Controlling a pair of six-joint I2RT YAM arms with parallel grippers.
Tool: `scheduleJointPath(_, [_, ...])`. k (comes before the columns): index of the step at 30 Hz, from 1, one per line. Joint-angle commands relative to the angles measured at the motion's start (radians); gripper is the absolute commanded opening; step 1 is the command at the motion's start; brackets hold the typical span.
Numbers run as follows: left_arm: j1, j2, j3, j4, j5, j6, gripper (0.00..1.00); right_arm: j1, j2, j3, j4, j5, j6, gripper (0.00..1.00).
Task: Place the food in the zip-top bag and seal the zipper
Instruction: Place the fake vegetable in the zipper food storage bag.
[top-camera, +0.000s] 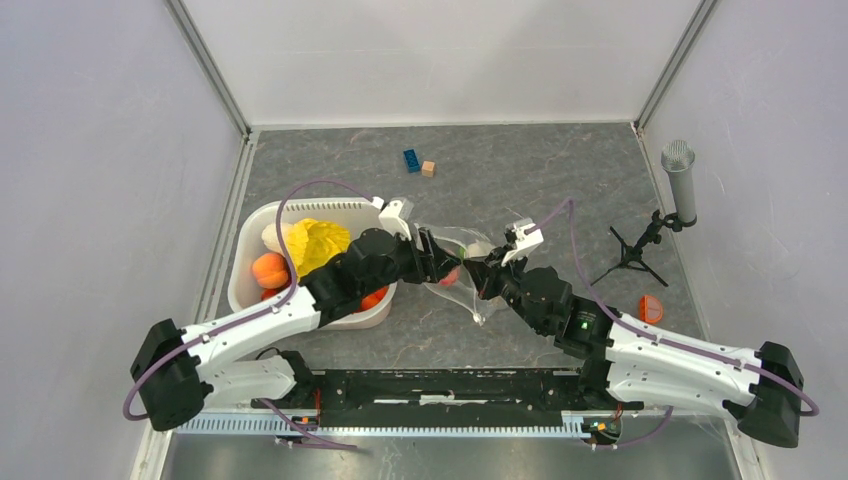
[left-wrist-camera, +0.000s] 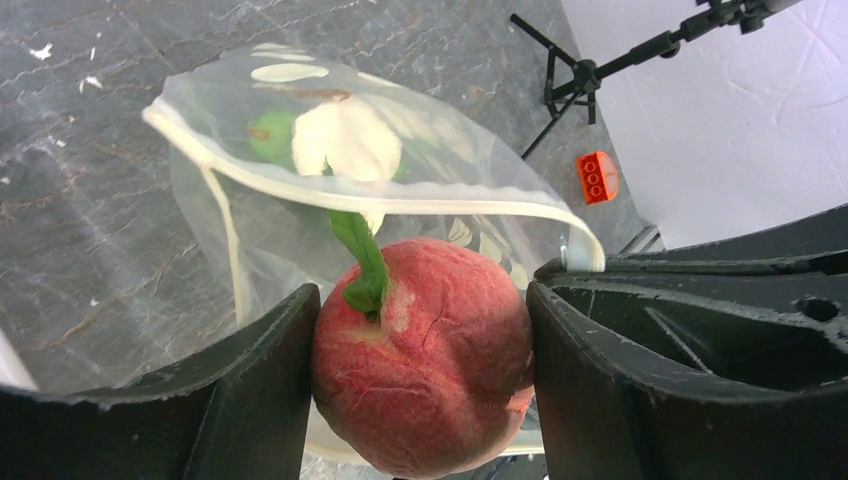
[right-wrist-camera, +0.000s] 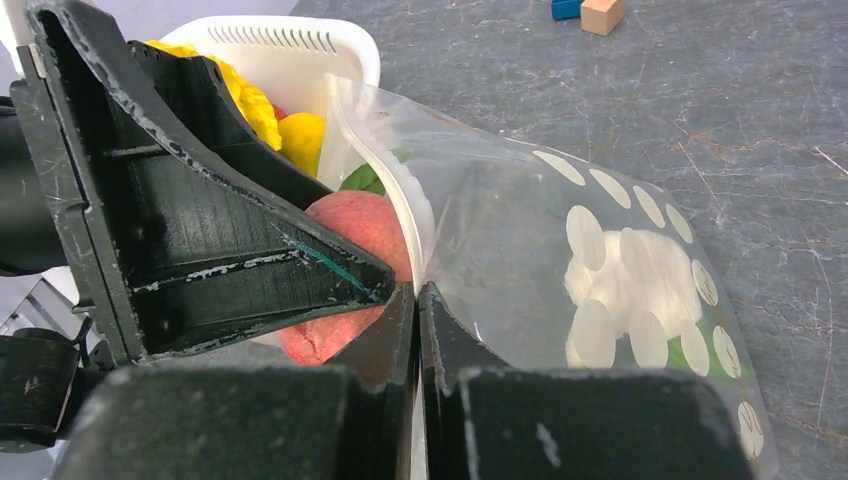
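Above grey table (top-camera: 520, 170), left claw (left-wrist-camera: 420, 300) grips peach (left-wrist-camera: 430, 380); right claw (right-wrist-camera: 415, 295) pinches bag (right-wrist-camera: 560, 230).

No text, label, brand or number can be read in any view. The zip-top bag (right-wrist-camera: 520, 230) carries white round dots, some with thin dark lines, no letters or figures.

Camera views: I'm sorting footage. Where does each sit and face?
Top external: above and behind, looking down at the table; left arm, right arm show.
Left wrist: on the left gripper, facing the zip-top bag; fingers hold a peach.
Right wrist: on the right gripper, facing the basket; fingers pinch the bag.
Shared: both wrist views show peach and bag.
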Motion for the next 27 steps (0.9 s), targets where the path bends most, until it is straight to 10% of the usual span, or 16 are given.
scheduleJointPath(1, [-0.022, 0.030, 0.071, 0.096, -0.027, 0.004, 0.56, -0.003, -0.021, 0.042, 0.028, 0.023, 0.015, 0.05])
scheduleJointPath(15, [-0.104, 0.078, 0.177, -0.002, 0.131, 0.104, 0.94, -0.003, -0.097, 0.009, 0.056, 0.142, 0.033, 0.06])
scheduleJointPath(27, [-0.030, 0.019, 0.251, -0.010, 0.314, 0.169, 0.99, -0.005, -0.275, -0.098, 0.033, 0.328, 0.050, 0.06])
